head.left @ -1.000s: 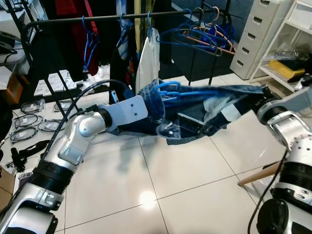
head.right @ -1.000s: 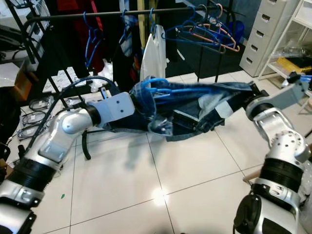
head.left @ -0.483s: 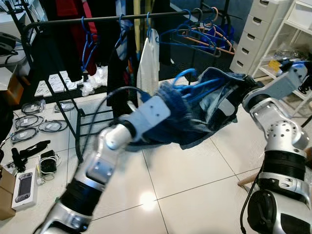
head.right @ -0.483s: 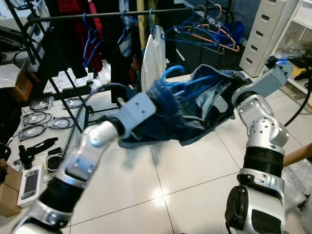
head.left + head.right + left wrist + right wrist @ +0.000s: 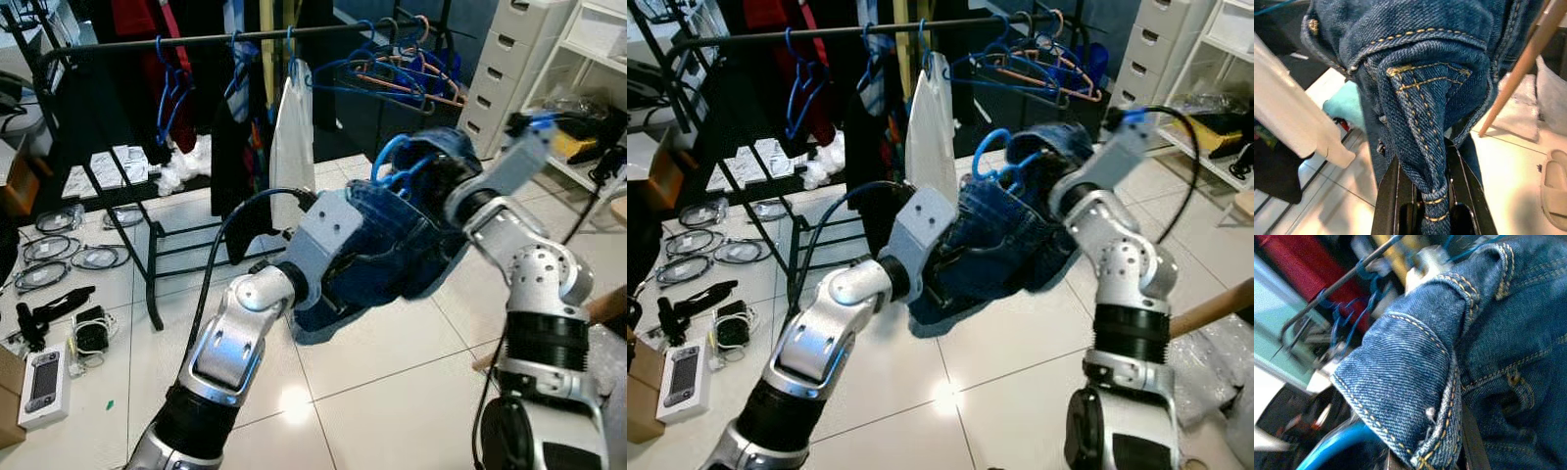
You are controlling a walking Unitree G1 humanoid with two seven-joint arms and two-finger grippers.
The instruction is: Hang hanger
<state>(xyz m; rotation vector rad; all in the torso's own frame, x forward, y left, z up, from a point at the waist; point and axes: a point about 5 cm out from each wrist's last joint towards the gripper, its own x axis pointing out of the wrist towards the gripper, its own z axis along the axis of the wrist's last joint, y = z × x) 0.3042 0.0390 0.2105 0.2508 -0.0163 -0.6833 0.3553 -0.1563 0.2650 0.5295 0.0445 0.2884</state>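
Both grippers pinch one pair of blue denim jeans [image 5: 392, 245] on a blue wire hanger [image 5: 991, 155], lifting it so its hook can reach the black clothes rail [image 5: 196, 39]. The left gripper [image 5: 1432, 205] clamps a seamed fold, the right gripper [image 5: 1442, 462] the waistband. Several hangers crowd the rail's far right.

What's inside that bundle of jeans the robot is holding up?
A blue hanger pokes out of the top of the jeans; its hook and upper loops show. The rest of it is buried in denim. Both grippers pinch the cloth, left and right.
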